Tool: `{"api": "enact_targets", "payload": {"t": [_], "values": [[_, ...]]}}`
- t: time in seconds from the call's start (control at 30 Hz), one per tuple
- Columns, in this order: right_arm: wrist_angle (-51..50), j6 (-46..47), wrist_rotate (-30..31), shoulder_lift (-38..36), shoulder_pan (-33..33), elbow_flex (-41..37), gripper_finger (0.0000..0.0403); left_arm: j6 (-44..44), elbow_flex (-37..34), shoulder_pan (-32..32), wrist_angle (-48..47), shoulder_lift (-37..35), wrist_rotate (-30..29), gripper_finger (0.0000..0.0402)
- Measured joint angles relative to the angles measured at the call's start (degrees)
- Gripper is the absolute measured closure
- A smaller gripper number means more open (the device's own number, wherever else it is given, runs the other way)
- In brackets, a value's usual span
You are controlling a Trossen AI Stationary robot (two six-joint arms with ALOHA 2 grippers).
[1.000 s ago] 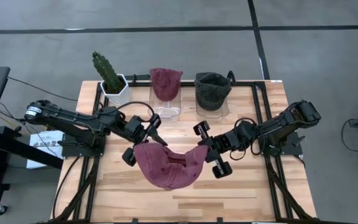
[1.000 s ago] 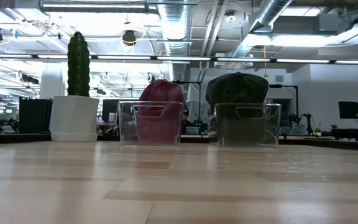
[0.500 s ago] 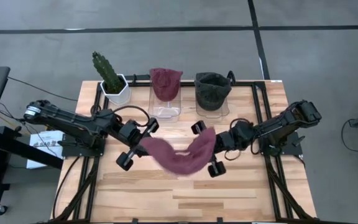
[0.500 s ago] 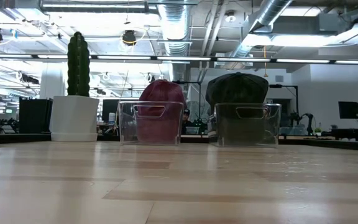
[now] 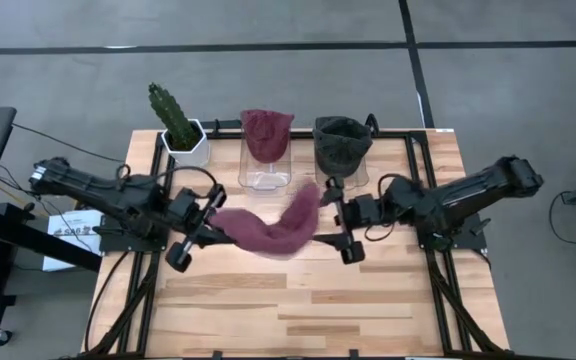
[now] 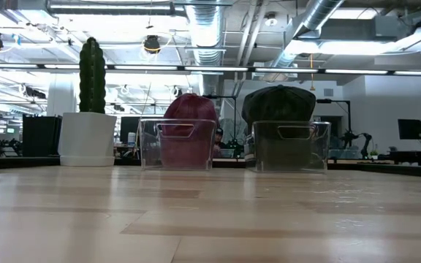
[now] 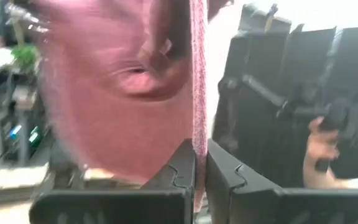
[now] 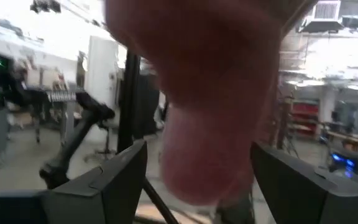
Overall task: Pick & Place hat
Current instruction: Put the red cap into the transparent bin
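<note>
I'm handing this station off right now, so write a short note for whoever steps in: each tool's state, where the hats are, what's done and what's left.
Left tool: shut on the edge of the loose maroon hat, holding it above mid-table.
Right tool: fingers open, the hat's other end between them, not pinched.
Hat: stretched between both arms, off the wood, in front of the bins.
Bins at the far edge: the left clear bin already holds a maroon hat; the right clear bin holds a dark hat. Cactus pot at the far left.
Done: hat picked up.
Left: carry it to a bin, likely the maroon one, and let go.
</note>
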Motion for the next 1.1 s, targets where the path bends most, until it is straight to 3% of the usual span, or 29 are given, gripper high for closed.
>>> {"api": "enact_targets", "payload": {"t": [0.13,0.4,0.7,1.1], "values": [[-6.88,-2.22,2.71,-4.81,0.84,0.00,0.0127,-0.02,-1.24,-4.15,-3.63,-0.87,-6.58,0.0389],[-13.93,-8.96,7.48,-9.90,7.27,0.04,0.0127,-3.54,-9.02,-9.78,-3.71,-1.35,-10.92,0.0389],[-16.99,-11.38,10.21,-5.44,10.14,0.04,0.0127,-7.74,-16.37,-10.47,2.47,-1.18,-10.86,0.0389],[-14.47,-7.81,6.76,-0.72,6.64,0.94,0.0127,-7.73,-17.00,-10.42,3.13,-1.18,-10.72,0.0388]]}}
